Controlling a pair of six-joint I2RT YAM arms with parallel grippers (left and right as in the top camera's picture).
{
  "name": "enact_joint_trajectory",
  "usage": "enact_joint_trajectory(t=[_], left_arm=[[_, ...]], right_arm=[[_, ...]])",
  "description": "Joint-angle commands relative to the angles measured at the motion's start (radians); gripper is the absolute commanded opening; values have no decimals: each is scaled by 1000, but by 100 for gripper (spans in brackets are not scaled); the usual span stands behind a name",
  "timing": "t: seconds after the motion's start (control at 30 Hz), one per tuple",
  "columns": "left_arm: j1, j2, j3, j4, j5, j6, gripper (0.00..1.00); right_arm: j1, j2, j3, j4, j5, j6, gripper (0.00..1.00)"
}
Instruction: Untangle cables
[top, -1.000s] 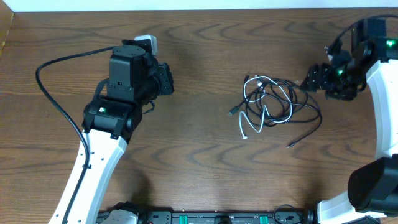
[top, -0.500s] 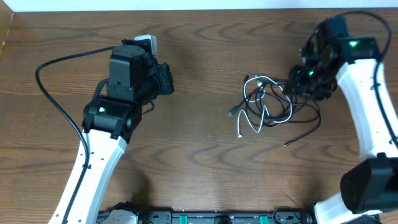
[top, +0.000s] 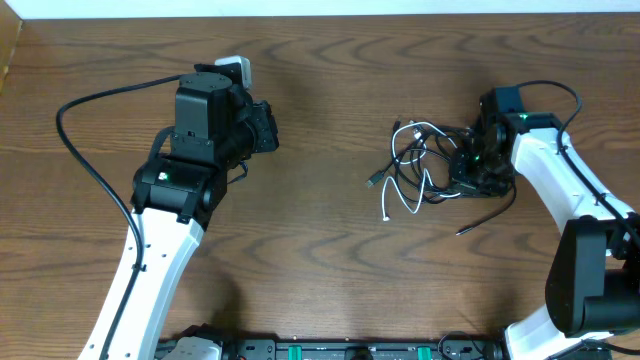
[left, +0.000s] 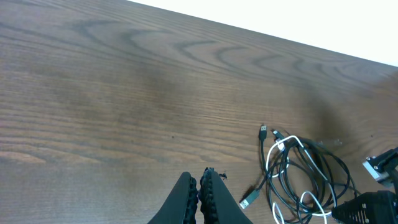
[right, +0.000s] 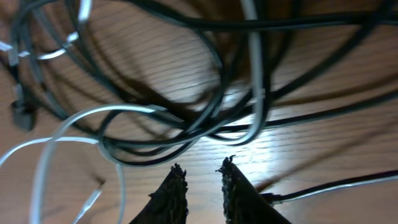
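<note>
The cables (top: 435, 165) lie in one tangle right of the table's middle: black loops with a white cord (top: 400, 195) woven through. A black end (top: 470, 228) trails toward the front. My right gripper (top: 465, 170) is down at the tangle's right side. In the right wrist view its fingers (right: 202, 167) stand a narrow gap apart over bare wood, with black loops (right: 205, 124) and the white cord (right: 252, 74) just ahead and nothing between them. My left gripper (top: 272, 130) hovers far to the left, shut and empty (left: 200, 175), with the tangle (left: 298, 180) to its right.
A thick black arm cord (top: 90, 170) loops out to the left of the left arm. A small white block (top: 235, 68) is the camera on that arm's wrist. The table's far edge (top: 320, 12) runs along the top.
My right arm has swung in from the table's right edge and come down onto the tangle's right side, its jaws narrowing on the way. The left arm has not moved.
</note>
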Motion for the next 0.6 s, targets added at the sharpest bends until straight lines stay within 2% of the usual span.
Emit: enact_joint_trajectory(t=[0.0, 0.3, 0.57], left_arm=[[5, 4, 16, -2, -12, 6, 8], [5, 4, 16, -2, -12, 6, 8], [5, 4, 16, -2, -12, 6, 8]], right_arm=[[6, -4, -16, 8, 94, 52, 17], [6, 15, -18, 73, 132, 71, 15], [6, 114, -18, 99, 125, 86, 10]])
